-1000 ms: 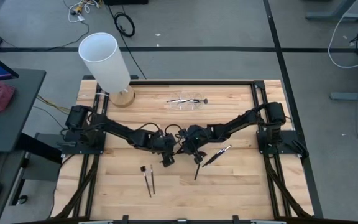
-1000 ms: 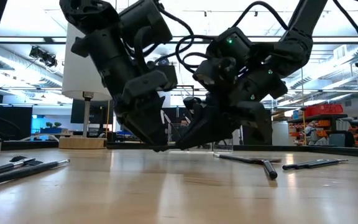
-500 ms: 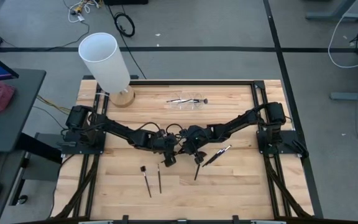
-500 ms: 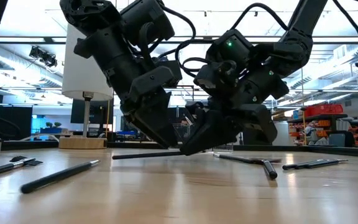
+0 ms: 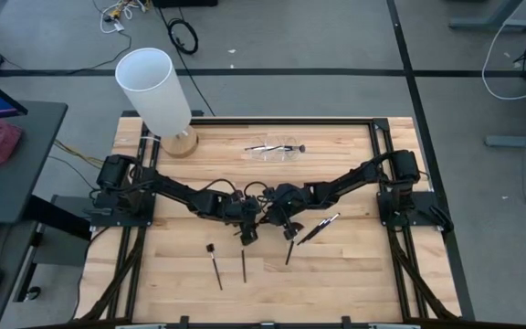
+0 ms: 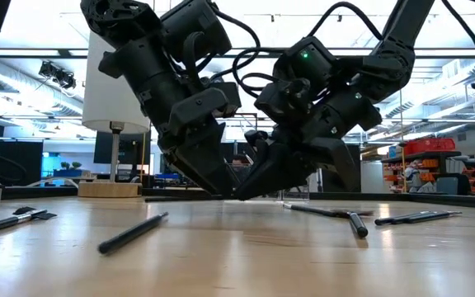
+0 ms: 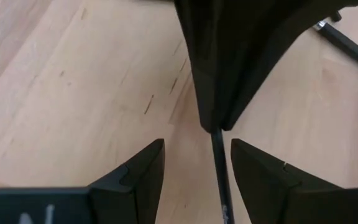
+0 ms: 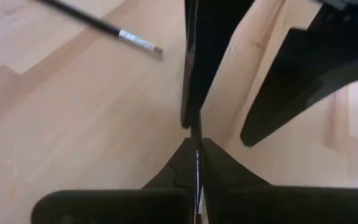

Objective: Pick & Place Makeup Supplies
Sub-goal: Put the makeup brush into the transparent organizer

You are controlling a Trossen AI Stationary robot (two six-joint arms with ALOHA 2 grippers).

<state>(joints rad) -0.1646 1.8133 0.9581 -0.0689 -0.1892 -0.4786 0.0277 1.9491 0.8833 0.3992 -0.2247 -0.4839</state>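
Note:
My right gripper (image 8: pixel 197 152) is shut on a thin dark makeup brush (image 7: pixel 219 168) near the table's middle. My left gripper (image 7: pixel 194 165) faces it tip to tip, open, with one finger on either side of that brush's shaft and apart from it. In the low view both grippers slant down and meet just above the wood (image 6: pixel 229 191). Loose brushes lie flat on the table: one (image 5: pixel 243 265) and another with a dark head (image 5: pixel 215 263) toward the near edge, one (image 5: pixel 289 252) below the right gripper, and a silver-ferruled pair (image 5: pixel 319 228). My right gripper pinches the brush's thin shaft (image 7: pixel 217 135) between its two shut fingers, which slant down from the table's right. The shaft sticks out past the fingertips and runs on between the left gripper's fingers. Which end of the brush this is does not show.
A tall white cylinder (image 5: pixel 156 90) stands on a wooden base at the table's far left corner. More brushes lie on a clear piece (image 5: pixel 277 148) near the far edge. Black rails (image 5: pixel 383 174) run along the table's sides. Bare wood lies toward the near edge.
One loose brush has rolled along the table toward the right, away from the dark-headed brush it lay beside, and now lies near the table's middle line. Both grippers have stayed almost in place, tips together.

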